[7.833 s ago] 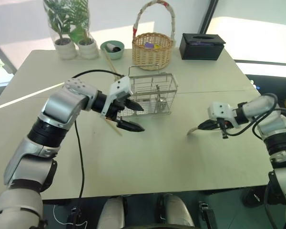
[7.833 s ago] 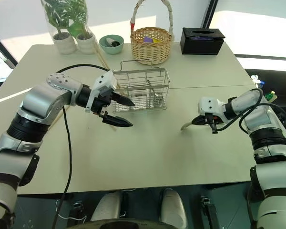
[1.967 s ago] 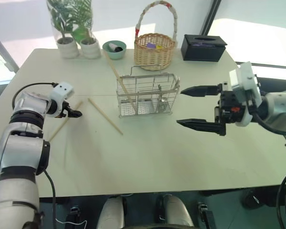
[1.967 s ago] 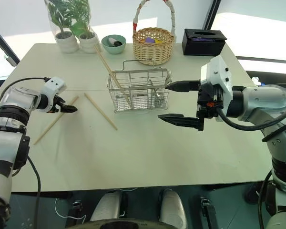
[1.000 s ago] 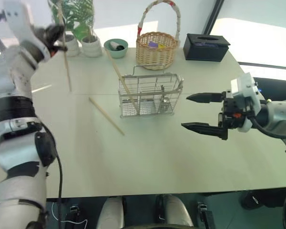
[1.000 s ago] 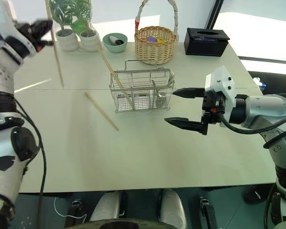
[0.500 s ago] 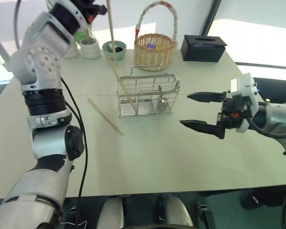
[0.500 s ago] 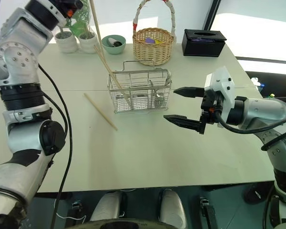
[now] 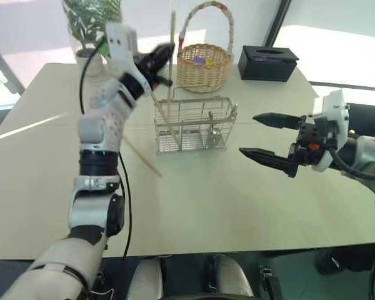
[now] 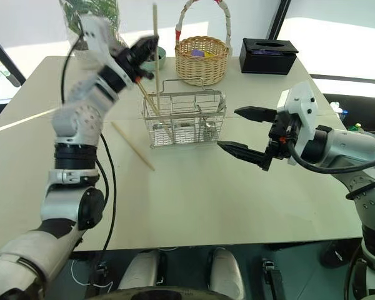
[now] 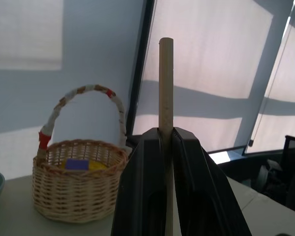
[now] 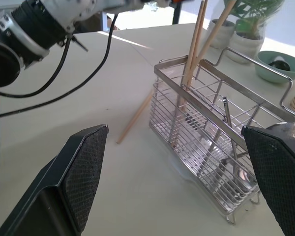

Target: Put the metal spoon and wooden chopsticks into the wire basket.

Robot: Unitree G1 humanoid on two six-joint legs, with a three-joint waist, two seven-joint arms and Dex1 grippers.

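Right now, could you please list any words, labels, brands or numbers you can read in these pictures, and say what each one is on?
None: no readable text in any view.
The black rectangular tissue box shows no legible print.
The round woven wicker basket holds purple and yellow items, unmarked as far as can be seen.
The silver wire basket and pale wooden chopsticks carry no marks.

1. I see the wire basket [image 9: 194,124] near the middle of the table [image 9: 194,200], with a wicker basket [image 9: 202,65] behind it.
2. A black box [image 9: 267,60] sits right of the wicker basket; a small bowl [image 10: 155,57] and potted plants [image 9: 90,22] sit to its left.
3. One chopstick [image 9: 156,103] leans inside the wire basket's left end; a second chopstick [image 9: 171,47] stands upright above that end.
4. A third chopstick [image 9: 142,157] lies flat on the table, left of the wire basket.
5. The spoon [image 12: 228,132] stands inside the wire basket's right part.
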